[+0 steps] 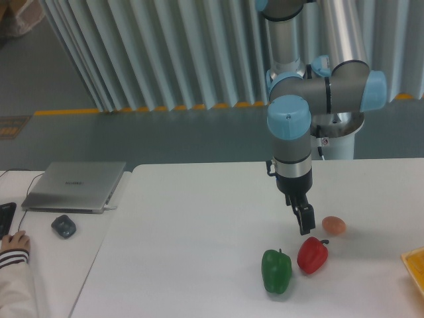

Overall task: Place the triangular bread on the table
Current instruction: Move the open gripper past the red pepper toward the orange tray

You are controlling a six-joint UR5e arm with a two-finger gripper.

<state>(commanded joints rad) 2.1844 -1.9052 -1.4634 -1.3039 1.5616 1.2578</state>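
A green pepper [277, 271] is seen nearest on the table [192, 252], a red pepper [313, 256] just right. The gripper [305, 226] is hung above the red pepper; whether it is clenched cannot be told.

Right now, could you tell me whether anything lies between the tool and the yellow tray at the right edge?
The brown egg and the red pepper sit beside the tool toward the tray, flanking the direct line. The tray is cut off by the frame; no triangular bread is visible.

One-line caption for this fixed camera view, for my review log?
UR5e gripper hovers over the white table near a red pepper, green pepper and brown egg; no triangular bread visible.
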